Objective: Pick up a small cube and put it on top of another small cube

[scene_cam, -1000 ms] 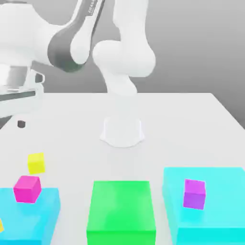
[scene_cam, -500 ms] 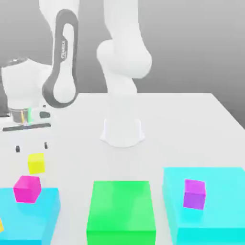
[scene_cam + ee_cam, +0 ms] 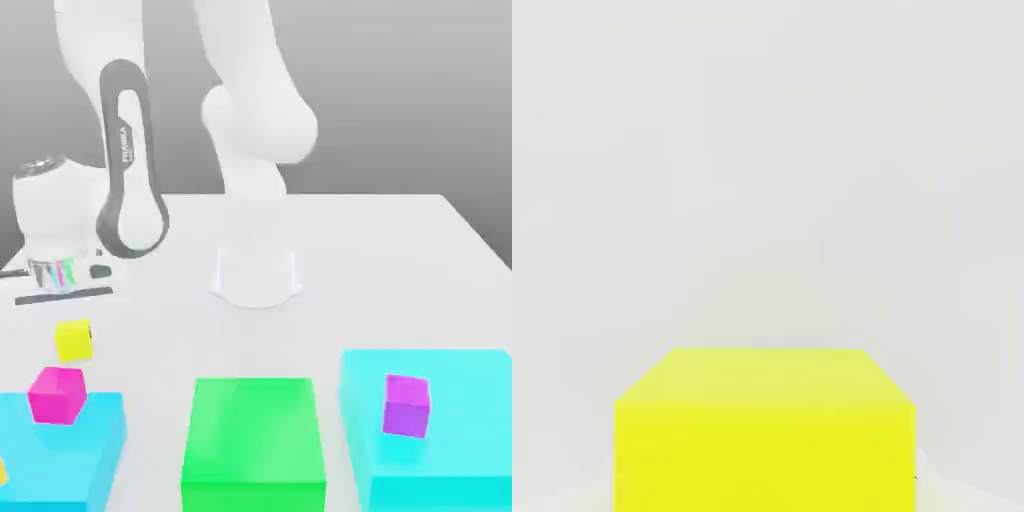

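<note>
A small bright yellow cube (image 3: 75,340) rests on the white table, toward the exterior view's left. My gripper (image 3: 68,312) hangs straight over it, with the hand's body just above the cube's top. In the hand view the yellow cube (image 3: 764,430) looms large and very close, on bare white table. A sliver of a second yellow thing (image 3: 2,470) peeks in at the picture's left edge, on the low cyan block (image 3: 70,455).
A magenta cube (image 3: 57,395) sits on the left cyan block, close to the yellow cube. A big green block (image 3: 253,440) lies in the front middle. A larger cyan block (image 3: 440,440) on the right carries a purple cube (image 3: 406,405). The arm's base (image 3: 256,275) stands mid-table.
The hand has swung in from the left and come down until it is right over the yellow cube. The yellow cube has shifted slightly to the left; none of the other cubes has moved.
</note>
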